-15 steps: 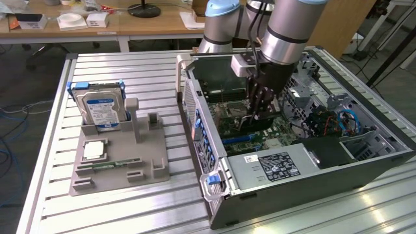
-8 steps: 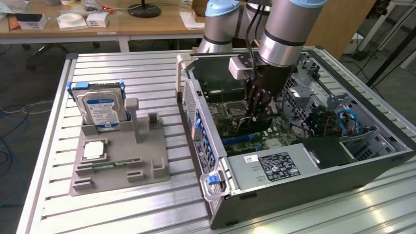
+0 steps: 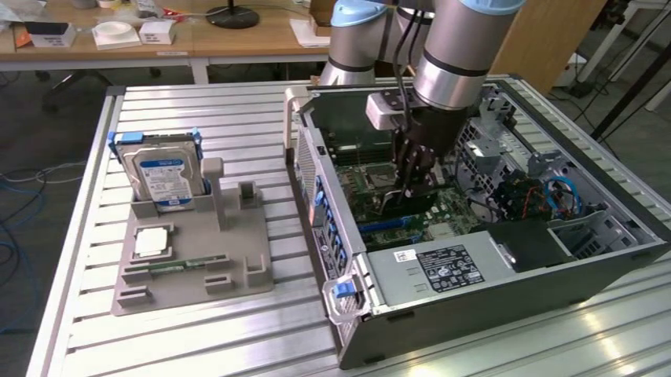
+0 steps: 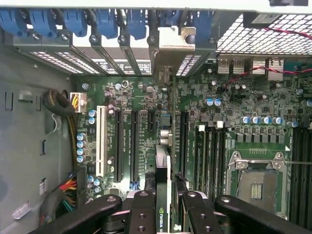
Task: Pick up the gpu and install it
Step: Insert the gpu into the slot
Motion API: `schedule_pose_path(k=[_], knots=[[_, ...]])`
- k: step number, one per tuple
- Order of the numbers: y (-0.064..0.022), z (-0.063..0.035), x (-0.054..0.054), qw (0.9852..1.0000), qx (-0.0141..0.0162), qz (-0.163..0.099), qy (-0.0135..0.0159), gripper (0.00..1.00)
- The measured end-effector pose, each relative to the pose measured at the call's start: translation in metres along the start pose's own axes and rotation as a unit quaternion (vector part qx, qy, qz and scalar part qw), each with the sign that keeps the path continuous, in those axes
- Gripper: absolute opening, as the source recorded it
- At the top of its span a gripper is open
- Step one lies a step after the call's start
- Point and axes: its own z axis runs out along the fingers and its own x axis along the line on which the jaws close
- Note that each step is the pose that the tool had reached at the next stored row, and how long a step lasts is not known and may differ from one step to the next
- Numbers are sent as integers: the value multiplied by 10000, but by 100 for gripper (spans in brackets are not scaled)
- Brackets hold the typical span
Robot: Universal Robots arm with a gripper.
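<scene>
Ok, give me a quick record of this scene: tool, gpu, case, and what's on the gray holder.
tool: shut on the gpu, down inside the case
gpu: upright on edge over the motherboard, bracket end by the blue slot clips
case: open, lying on its side
seated in slot: cannot tell
holder: hard drive standing, memory stick standing on its long edge

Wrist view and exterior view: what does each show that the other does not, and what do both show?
Wrist view: a white slot and the green logo on the edge of the graphics card. Exterior view: a hard drive standing on a grey stand beside the computer case. Both: the jaws shut on the graphics card inside the case.
</scene>
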Motion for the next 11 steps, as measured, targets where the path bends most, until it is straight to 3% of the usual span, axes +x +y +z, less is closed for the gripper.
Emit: schedule_pose_path(k=[11], knots=[[47, 68, -40, 10000, 0, 2, 55, 26]])
